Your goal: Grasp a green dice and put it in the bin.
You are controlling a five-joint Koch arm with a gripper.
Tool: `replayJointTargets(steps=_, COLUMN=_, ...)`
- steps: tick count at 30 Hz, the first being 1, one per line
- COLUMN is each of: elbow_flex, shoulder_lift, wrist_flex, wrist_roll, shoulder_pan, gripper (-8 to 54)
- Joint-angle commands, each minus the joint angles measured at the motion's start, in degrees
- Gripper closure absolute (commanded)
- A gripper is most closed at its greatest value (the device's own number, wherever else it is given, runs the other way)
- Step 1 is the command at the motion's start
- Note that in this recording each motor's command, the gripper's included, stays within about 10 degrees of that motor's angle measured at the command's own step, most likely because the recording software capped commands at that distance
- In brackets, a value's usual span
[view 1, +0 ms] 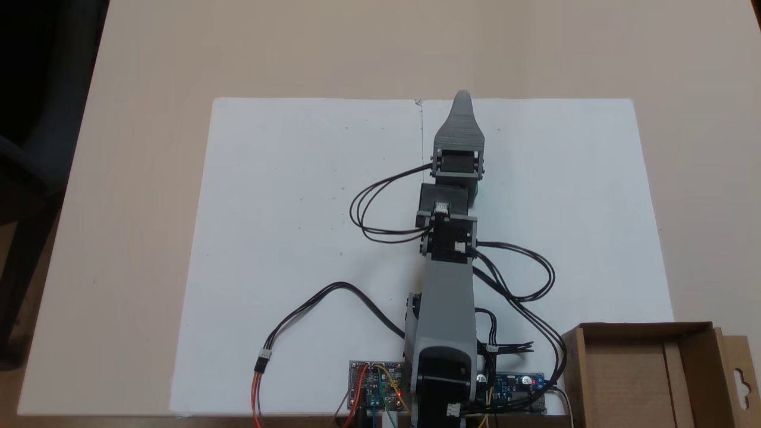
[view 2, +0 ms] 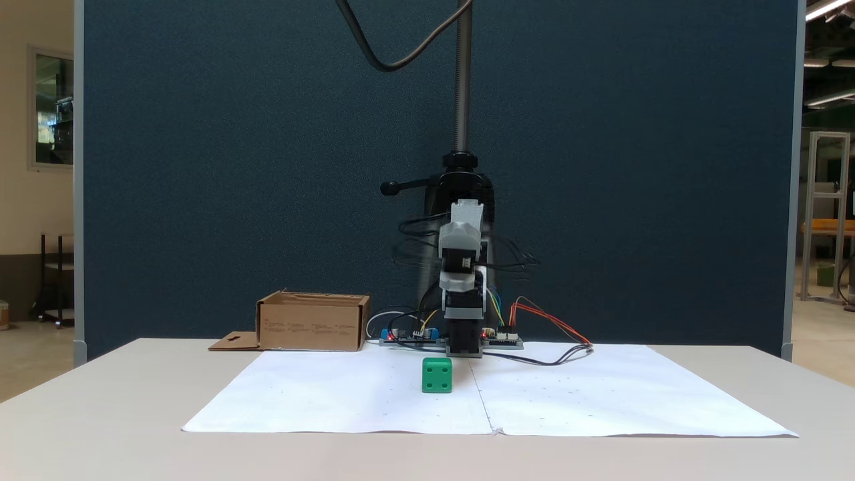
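From above in a fixed view, I see my arm stretched out along the middle of the white paper (view 1: 297,238) on the tabletop (view 1: 137,119); the gripper (view 1: 462,98) tapers to one tip near the paper's far edge, and since the jaws lie one behind the other here, I cannot tell whether they are apart or together; a thin green sliver, the green dice (view 1: 479,189), peeks out just beside the wrist motor, mostly hidden beneath the arm; the bin (view 1: 574,356) sits at the lower right corner next to the arm's base, well apart from the dice, its visible floor showing bare cardboard with nothing in it, its hang-hole flap folded outward on the right.

From the front in a fixed view, the green dice (view 2: 437,375) stands on the paper (view 2: 334,394) close to the centre seam, nothing touching it; the arm is raised above and behind it, blurred as if in motion, and the gripper (view 2: 466,212) points toward the camera so its jaws tell me nothing here either; the bin (view 2: 312,323) rests at the left by the electronics boards (view 2: 407,334), its inside hidden by its wall.

I judge this to be the approach step, with the grasp not yet made; the next move calls for bringing the jaws down, opened wider than the dice, straddling it squarely before closing.
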Motion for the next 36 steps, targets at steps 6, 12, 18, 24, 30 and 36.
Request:
replayJointTargets(steps=6, elbow_flex=-22.1, shoulder_lift=6.2, wrist_flex=26.4, wrist_roll=-3.3, shoulder_pan=0.7, gripper=1.4)
replayJointTargets(steps=12, elbow_flex=-39.6, shoulder_lift=6.0, wrist_flex=51.8, wrist_roll=3.1, shoulder_pan=0.5, gripper=1.6)
replayJointTargets(steps=18, elbow_flex=-50.5, shoulder_lift=1.9, wrist_flex=75.6, wrist_roll=6.9, shoulder_pan=1.1, gripper=1.5)
replayJointTargets(steps=24, elbow_flex=-54.6, shoulder_lift=-6.4, wrist_flex=96.4, wrist_roll=7.3, shoulder_pan=1.0, gripper=1.6)
replayJointTargets(steps=30, elbow_flex=-56.3, shoulder_lift=-13.4, wrist_flex=114.0, wrist_roll=8.5, shoulder_pan=1.3, gripper=1.7)
replayJointTargets(steps=36, elbow_flex=-61.5, shoulder_lift=-18.3, wrist_flex=118.1, wrist_roll=8.7, shoulder_pan=1.3, gripper=1.9)
